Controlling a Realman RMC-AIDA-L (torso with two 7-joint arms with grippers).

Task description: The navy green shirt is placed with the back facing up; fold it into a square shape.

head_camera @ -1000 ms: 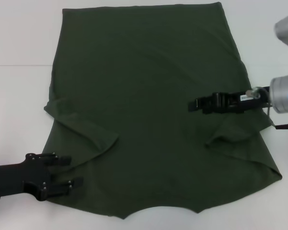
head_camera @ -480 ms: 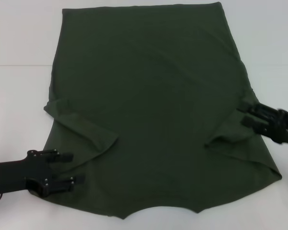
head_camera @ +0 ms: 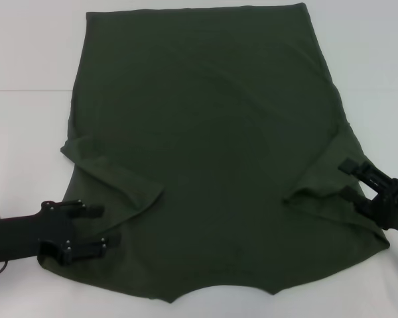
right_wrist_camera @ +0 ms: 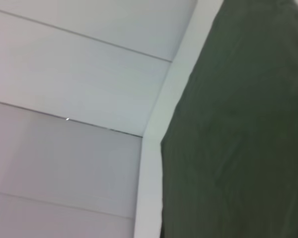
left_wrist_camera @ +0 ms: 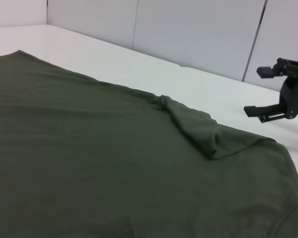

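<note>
Looking down, I see the navy green shirt (head_camera: 205, 146) flat on the white table (head_camera: 26, 53), both sleeves tucked in — big folds remain. Left gripper (head_camera: 98, 228) and right gripper (head_camera: 348, 179) sit spread apart at its edges.

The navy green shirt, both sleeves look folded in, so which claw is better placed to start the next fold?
Neither clearly: a matched pair. The left claw, open, is at the navy green shirt's near left edge; the right claw, open, is at the right edge. Probably both together.
</note>
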